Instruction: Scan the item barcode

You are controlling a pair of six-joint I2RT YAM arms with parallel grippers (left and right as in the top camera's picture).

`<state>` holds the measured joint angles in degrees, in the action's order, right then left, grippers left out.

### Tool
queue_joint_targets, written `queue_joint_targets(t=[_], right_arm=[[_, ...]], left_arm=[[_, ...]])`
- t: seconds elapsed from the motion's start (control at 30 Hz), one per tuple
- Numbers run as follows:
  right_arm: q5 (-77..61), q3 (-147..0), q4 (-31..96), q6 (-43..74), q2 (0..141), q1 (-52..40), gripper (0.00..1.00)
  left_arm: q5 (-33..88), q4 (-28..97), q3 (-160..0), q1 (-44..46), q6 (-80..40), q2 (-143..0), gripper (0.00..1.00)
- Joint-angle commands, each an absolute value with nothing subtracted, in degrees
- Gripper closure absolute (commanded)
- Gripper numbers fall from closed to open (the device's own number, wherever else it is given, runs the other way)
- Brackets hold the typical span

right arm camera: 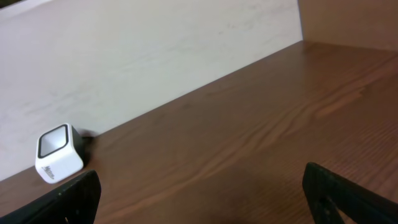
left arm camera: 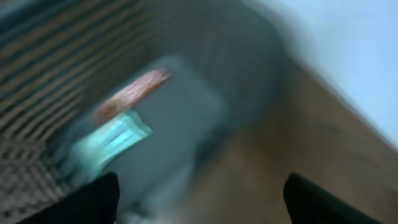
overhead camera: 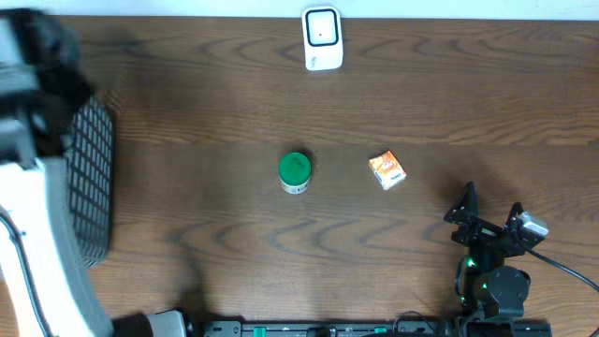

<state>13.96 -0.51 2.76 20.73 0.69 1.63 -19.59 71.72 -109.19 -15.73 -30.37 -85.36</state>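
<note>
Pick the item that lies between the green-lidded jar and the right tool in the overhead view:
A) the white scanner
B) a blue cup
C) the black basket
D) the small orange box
D: the small orange box lies on the table between the green-lidded jar and the right tool, while the white scanner stands at the far edge and the black basket sits at the left.

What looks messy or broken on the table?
Nothing looks spilled or broken. The small orange box just lies turned at a slant, a little apart from the green tub.
</note>
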Motion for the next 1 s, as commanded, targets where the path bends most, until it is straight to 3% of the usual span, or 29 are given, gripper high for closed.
queue_joint_targets(t=[0.0, 0.27, 0.97], right_arm=[[14.55, -0.34, 2.9, 20.1, 0.38, 1.13, 0.01], [14.55, -0.32, 2.9, 20.1, 0.38, 1.13, 0.01], [14.52, -0.32, 2.9, 20.1, 0.38, 1.13, 0.01]], left_arm=[[-16.82, 73.56, -106.54, -24.03, -38.06, -88.27, 0.15], [-17.04, 72.47, -104.47, -31.66, -42.63, -98.91, 0.15], [-22.37, 67.42, -104.44, -31.81, -41.67, -127.07, 0.14]])
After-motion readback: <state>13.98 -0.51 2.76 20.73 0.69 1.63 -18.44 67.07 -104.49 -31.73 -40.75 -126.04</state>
